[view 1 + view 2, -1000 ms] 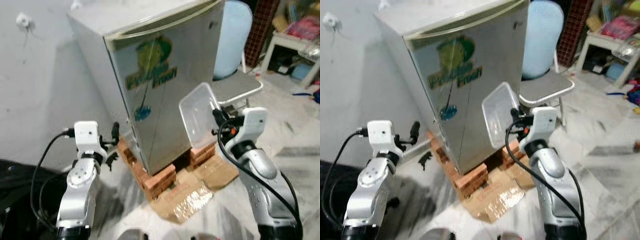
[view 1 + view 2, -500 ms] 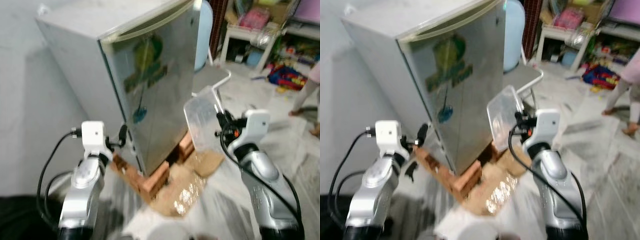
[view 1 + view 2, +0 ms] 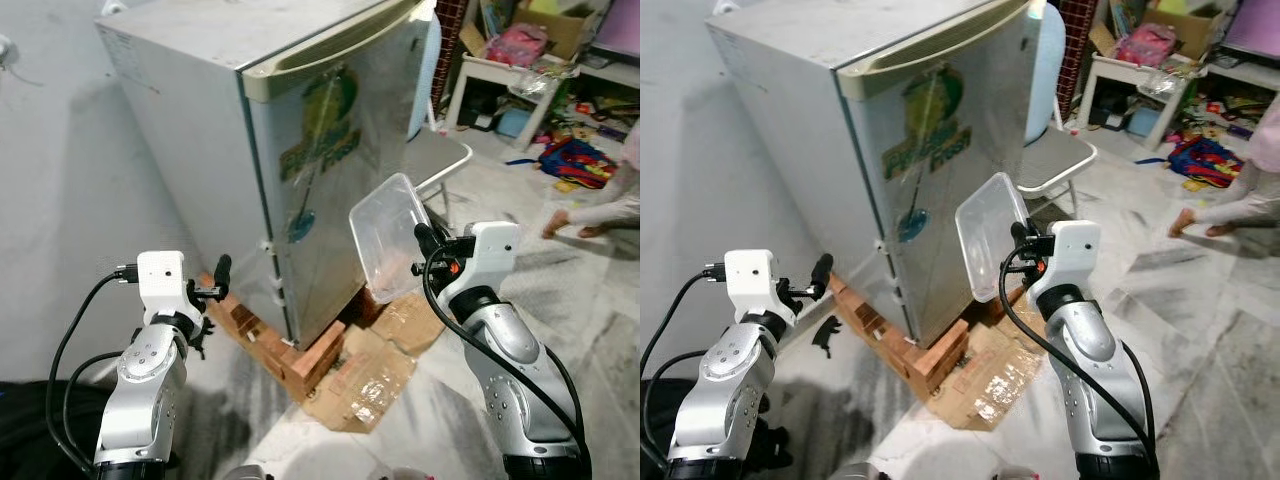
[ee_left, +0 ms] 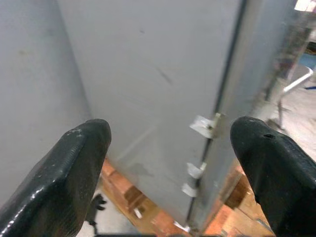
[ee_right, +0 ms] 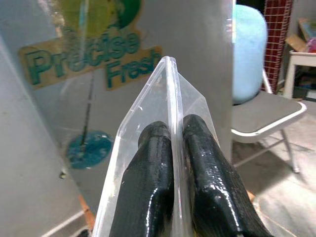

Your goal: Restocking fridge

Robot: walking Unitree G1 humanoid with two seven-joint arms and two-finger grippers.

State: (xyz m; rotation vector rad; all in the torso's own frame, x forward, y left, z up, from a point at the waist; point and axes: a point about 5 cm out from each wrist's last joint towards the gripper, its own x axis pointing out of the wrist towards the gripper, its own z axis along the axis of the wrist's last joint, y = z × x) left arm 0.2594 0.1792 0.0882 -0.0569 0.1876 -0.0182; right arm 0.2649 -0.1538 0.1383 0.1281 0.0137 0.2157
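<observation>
The right gripper (image 3: 1017, 236) pinches the wall of a clear plastic container (image 3: 987, 234), held tilted on edge before the closed silver fridge (image 3: 902, 150) (door sticker reads "Precise Fresh"), long axis rising, its hollow facing the robot. The left gripper (image 4: 173, 163) is spread wide, holding nothing.

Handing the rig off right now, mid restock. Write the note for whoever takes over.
Right gripper: shut on the wall of an empty clear plastic container, held up tilted in front of the fridge door.
Left gripper: open, holding nothing, raised beside the fridge's side wall near the door hinges.
Fridge: silver, door closed, standing on bricks and cardboard.
Done: container picked up and brought to the fridge.
Left: open the door, put the container inside, close it.
</observation>
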